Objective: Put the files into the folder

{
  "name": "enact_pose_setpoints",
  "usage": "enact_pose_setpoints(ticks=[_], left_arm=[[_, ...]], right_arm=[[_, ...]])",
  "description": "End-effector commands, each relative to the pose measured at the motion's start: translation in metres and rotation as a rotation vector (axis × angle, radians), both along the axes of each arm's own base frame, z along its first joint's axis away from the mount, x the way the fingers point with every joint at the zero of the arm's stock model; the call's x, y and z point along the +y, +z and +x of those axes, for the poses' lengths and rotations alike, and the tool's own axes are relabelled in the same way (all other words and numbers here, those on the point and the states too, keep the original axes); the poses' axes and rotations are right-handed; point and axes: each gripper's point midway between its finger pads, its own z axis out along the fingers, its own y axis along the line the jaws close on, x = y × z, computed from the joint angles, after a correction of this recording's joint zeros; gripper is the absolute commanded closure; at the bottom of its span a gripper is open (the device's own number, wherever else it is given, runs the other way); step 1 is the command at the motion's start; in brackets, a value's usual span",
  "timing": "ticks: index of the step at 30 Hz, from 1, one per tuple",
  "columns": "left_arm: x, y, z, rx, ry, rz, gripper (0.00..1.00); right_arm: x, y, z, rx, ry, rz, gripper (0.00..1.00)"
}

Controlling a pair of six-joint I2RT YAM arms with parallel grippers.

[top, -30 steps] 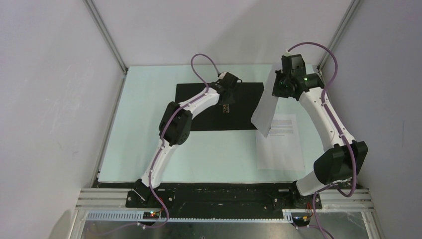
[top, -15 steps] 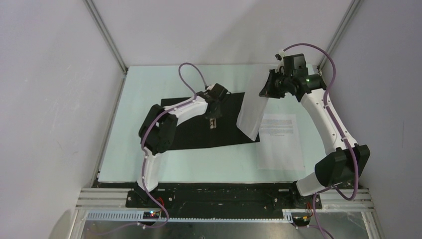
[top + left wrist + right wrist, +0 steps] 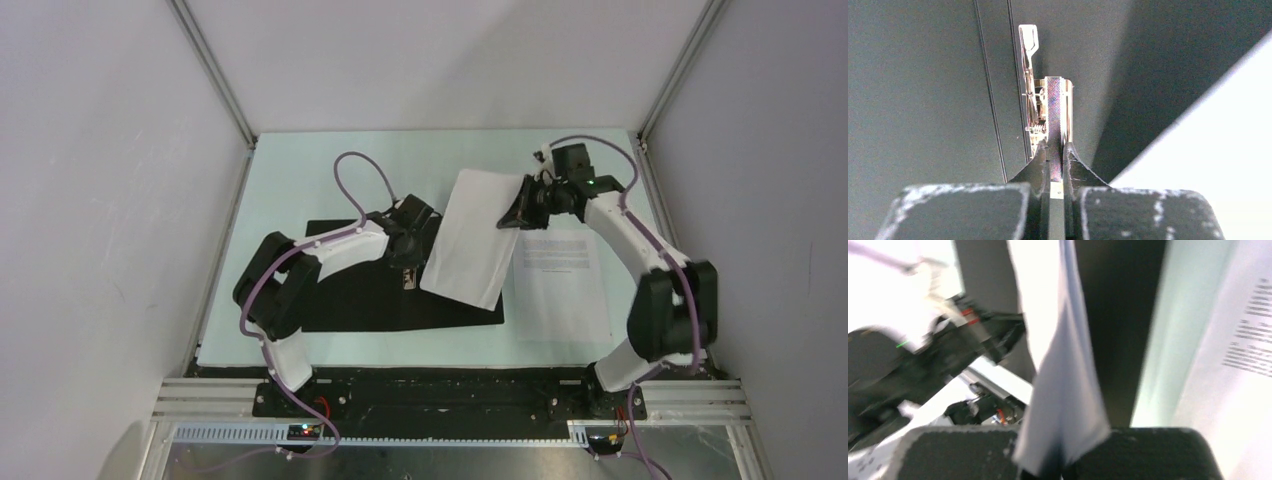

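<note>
The right gripper (image 3: 514,214), pinched shut on an edge of the plain sheet (image 3: 468,250), hangs it over the open folder (image 3: 340,305) beside the left gripper (image 3: 1056,152), clamped on the clip (image 3: 1052,105); the limp sheet could snag there and buckle, while the printed sheet (image 3: 563,290) lies to the right of it.

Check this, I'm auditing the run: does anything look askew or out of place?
The open folder lies slightly skewed on the table, left gripper shut on its clip. The plain sheet, held by the right gripper, hangs tilted over it. Nothing looks damaged.
</note>
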Motion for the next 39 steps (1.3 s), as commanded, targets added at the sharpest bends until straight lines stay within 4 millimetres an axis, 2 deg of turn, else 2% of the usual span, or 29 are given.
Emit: enact_pose_setpoints(ticks=[1, 3, 5, 7, 11, 17, 21, 26, 30, 32, 34, 35, 39], left_arm=[[-0.016, 0.019, 0.002, -0.044, -0.049, -0.086, 1.0], [-0.018, 0.018, 0.001, -0.034, -0.064, -0.095, 1.0], [-0.02, 0.018, -0.001, -0.028, -0.078, -0.104, 1.0], [-0.021, 0.018, -0.004, -0.02, -0.084, -0.111, 1.0], [-0.021, 0.014, -0.009, -0.005, -0.084, -0.125, 1.0], [-0.019, 0.011, -0.014, 0.005, -0.088, -0.128, 1.0], [-0.018, 0.01, -0.019, 0.013, -0.097, -0.131, 1.0], [-0.016, 0.008, -0.027, 0.022, -0.105, -0.128, 1.0], [-0.015, 0.007, -0.026, 0.022, -0.099, -0.123, 1.0], [-0.018, 0.008, -0.024, 0.022, -0.101, -0.132, 0.97], [-0.022, 0.011, -0.022, 0.017, -0.107, -0.14, 0.89], [-0.023, 0.013, -0.021, 0.014, -0.11, -0.143, 0.81], [-0.025, 0.023, -0.017, -0.008, -0.118, -0.162, 0.67]], right_arm=[[-0.021, -0.085, 0.014, 0.153, -0.09, -0.191, 1.0], [-0.026, -0.105, 0.016, 0.16, -0.099, -0.281, 1.0], [-0.024, -0.115, 0.016, 0.153, -0.09, -0.338, 1.0], [-0.013, -0.121, 0.012, 0.129, -0.057, -0.402, 1.0], [-0.006, -0.131, 0.007, 0.102, -0.03, -0.499, 1.0], [0.007, -0.131, 0.008, 0.013, 0.04, -0.589, 1.0], [0.005, -0.136, 0.004, -0.008, 0.079, -0.658, 1.0], [0.02, -0.13, 0.005, -0.075, 0.145, -0.634, 1.0], [0.032, -0.129, 0.003, -0.097, 0.202, -0.594, 1.0], [0.035, -0.128, 0.0, -0.108, 0.226, -0.595, 1.0], [0.038, -0.125, -0.002, -0.124, 0.236, -0.598, 1.0], [0.039, -0.123, -0.003, -0.131, 0.24, -0.591, 1.0], [0.042, -0.122, -0.003, -0.128, 0.251, -0.57, 1.0]])
